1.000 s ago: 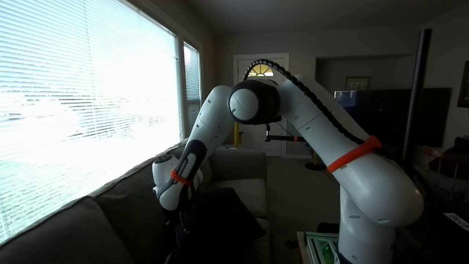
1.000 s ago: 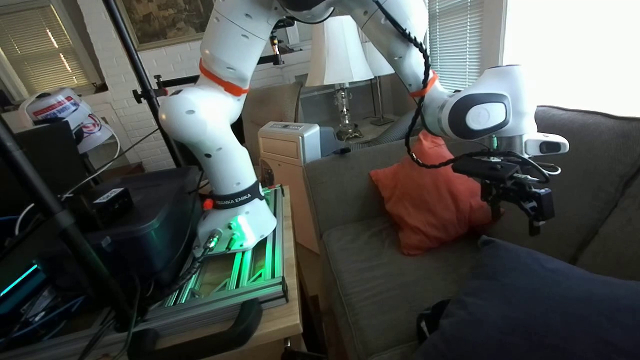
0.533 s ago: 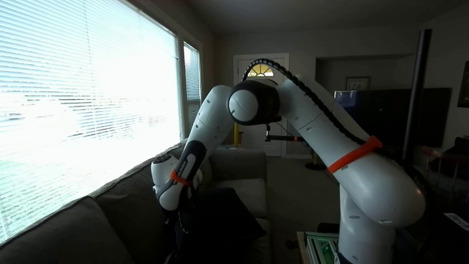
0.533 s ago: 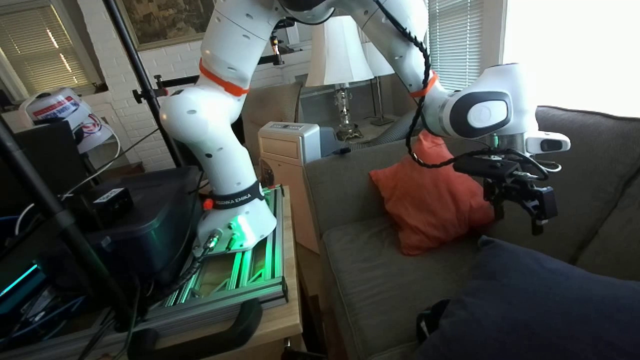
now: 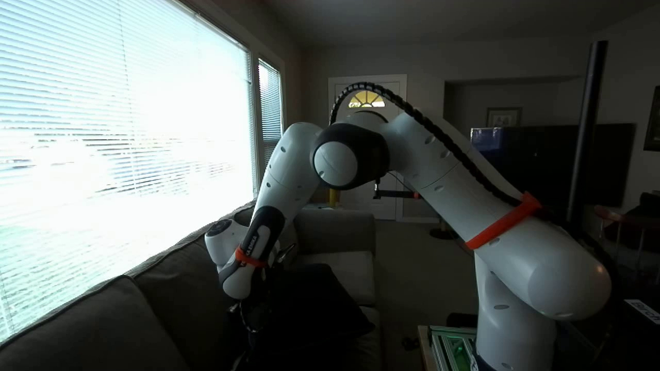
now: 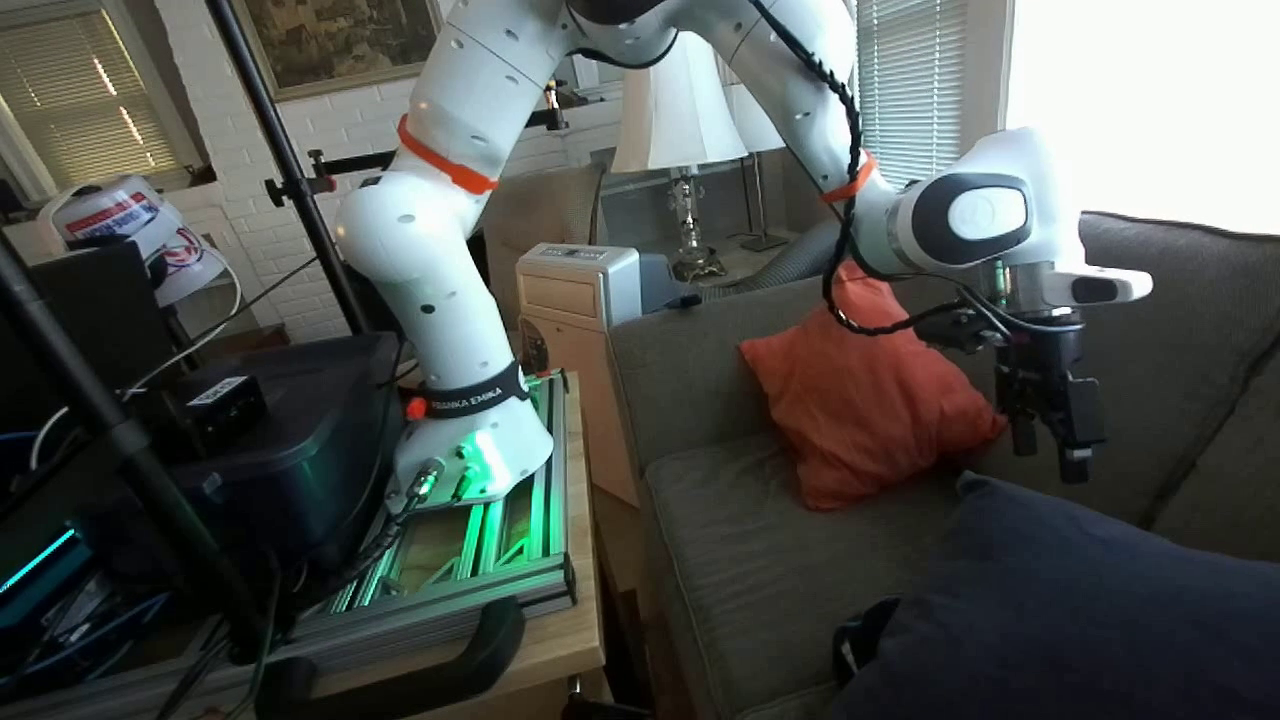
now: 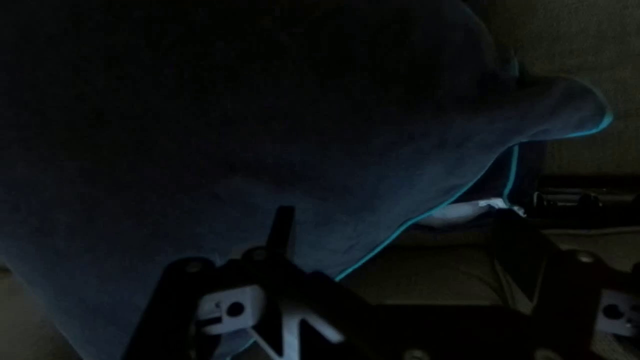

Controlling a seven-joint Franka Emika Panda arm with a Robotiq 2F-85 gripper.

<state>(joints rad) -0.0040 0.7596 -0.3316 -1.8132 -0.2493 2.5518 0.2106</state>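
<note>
My gripper [image 6: 1050, 458] is open and empty. It points down over the grey-brown couch, above and behind a dark blue pillow [image 6: 1090, 610]. In the wrist view the two fingers [image 7: 397, 220] are wide apart. The dark blue pillow with teal piping [image 7: 260, 150] fills most of that view, and its piped edge runs between the fingers. A whitish piece of cloth or tag [image 7: 457, 212] shows under that edge. An orange-red pillow [image 6: 870, 400] leans in the couch corner beside the gripper. In an exterior view the dark pillow [image 5: 314, 309] shows, but the gripper is lost in shadow.
The couch seat [image 6: 780, 560] and backrest [image 6: 1170, 330] surround the pillows. A black object [image 6: 860, 640] lies at the dark pillow's edge. A white air unit [image 6: 580, 300] and lamp [image 6: 680, 110] stand behind the couch arm. A window [image 5: 129, 129] is behind the backrest.
The wrist has turned, so the gripper's fingers now point more straight down. The elbow has dropped slightly and the hand has shifted a little toward the backrest. The pillows have not moved.
</note>
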